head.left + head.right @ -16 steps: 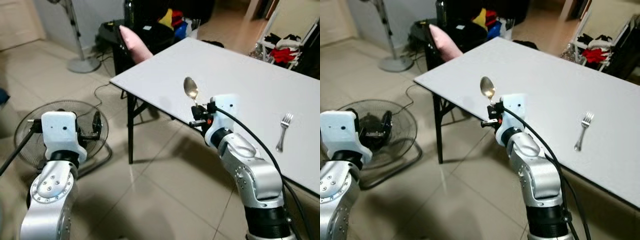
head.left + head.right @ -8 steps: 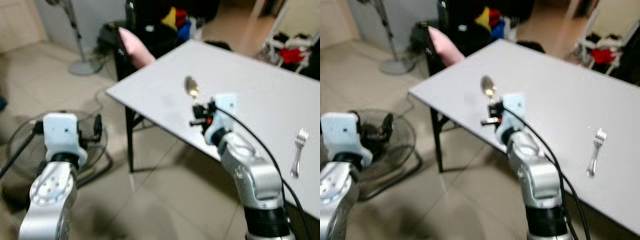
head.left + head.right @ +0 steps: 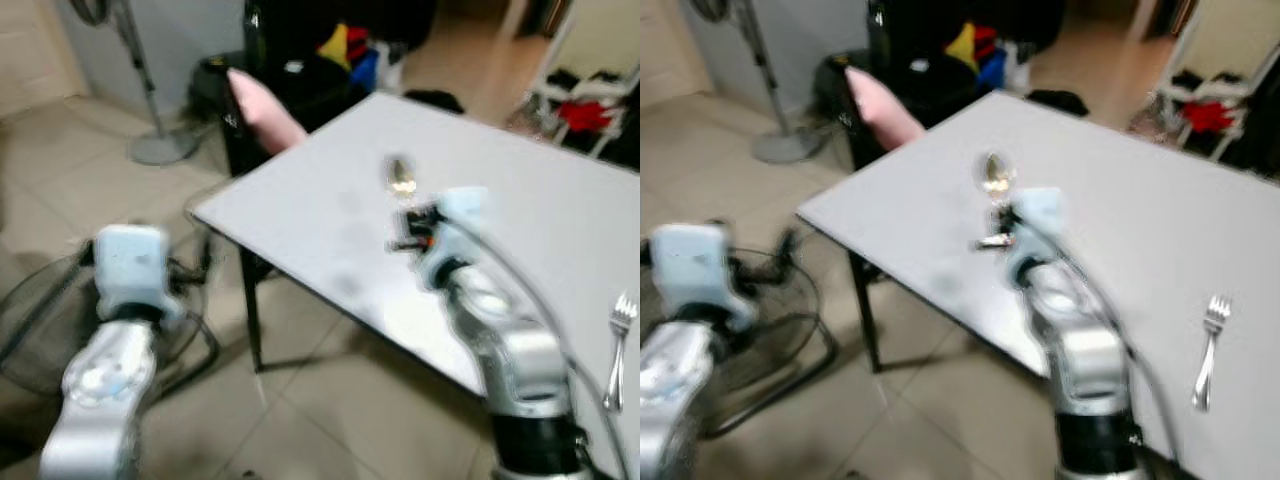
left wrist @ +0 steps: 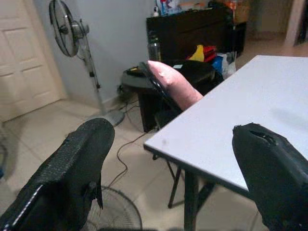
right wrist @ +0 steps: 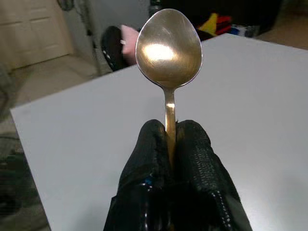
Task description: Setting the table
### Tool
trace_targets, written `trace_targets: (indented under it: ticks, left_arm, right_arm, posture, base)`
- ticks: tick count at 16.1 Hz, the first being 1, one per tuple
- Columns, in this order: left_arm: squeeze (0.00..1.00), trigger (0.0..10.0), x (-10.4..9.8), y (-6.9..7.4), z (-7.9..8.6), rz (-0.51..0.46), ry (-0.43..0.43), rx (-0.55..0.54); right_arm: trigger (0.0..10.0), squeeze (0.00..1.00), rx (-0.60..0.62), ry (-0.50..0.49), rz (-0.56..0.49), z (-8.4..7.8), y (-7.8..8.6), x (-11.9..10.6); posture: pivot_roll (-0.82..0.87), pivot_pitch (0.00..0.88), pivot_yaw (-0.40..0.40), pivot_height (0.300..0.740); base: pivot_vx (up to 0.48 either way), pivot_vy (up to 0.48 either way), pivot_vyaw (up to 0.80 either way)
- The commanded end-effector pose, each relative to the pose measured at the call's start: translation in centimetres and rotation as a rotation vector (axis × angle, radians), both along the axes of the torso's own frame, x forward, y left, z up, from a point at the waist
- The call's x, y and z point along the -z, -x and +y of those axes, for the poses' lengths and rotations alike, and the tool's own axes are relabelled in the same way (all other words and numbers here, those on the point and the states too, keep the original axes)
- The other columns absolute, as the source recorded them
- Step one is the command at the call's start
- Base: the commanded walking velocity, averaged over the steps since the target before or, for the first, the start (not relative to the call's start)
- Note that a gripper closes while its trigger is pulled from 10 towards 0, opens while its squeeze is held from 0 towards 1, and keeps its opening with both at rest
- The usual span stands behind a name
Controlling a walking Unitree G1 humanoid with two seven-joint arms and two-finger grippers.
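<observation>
Right pincer (image 5: 169, 144), fingers clenched on the stem of a spoon (image 5: 168, 48). The spoon's long axis runs straight out along the fingers, bowl at the far end and raised clear of the white tabletop (image 3: 330, 200); in the head views, blurred as the camera moves, the bowl stands above the pincer (image 3: 412, 222), which is over the tabletop's near-left part, just inside its front edge.

A fork (image 3: 1208, 350) lies flat on the tabletop well apart to the robot's right, near the same front edge, with its tines pointing away from the robot. The place setting thus lies to the right of the carried spoon, and the right arm is the nearer one to it. By judgement, the coming move turns on bringing the spoon's axis down level and parallel to the fork.

Left pincer (image 4: 173, 178), fingers released and holding nothing, is off the tabletop's left corner, above the floor.
</observation>
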State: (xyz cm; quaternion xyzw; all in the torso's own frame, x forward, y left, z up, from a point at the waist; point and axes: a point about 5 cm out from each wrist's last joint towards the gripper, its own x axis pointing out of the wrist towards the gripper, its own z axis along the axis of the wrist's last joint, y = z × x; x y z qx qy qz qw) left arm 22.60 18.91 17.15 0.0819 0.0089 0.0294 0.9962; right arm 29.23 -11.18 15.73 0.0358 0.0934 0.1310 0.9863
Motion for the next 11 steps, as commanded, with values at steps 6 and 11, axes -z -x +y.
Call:
trace_targets:
  ticks: [6,11]
  left_arm:
    - [0.0,10.0,0.5,-0.4,-1.0,0.029,-0.007,0.045]
    - [0.0,10.0,0.7,-1.0,-0.6,0.054,-0.032,0.046]
  right_arm:
    - [10.0,0.0,0.097,0.025,0.053,-1.6,-0.1,0.4]
    - [10.0,0.0,0.143,-0.006,0.114,-1.9,0.2,0.8]
  posture:
    - [-0.08,0.012,0.009,0.74]
    - [-0.08,0.009,0.023,0.74]
  base:
    - [0.175,0.0,-0.13]
    - [0.0,0.384,-0.77]
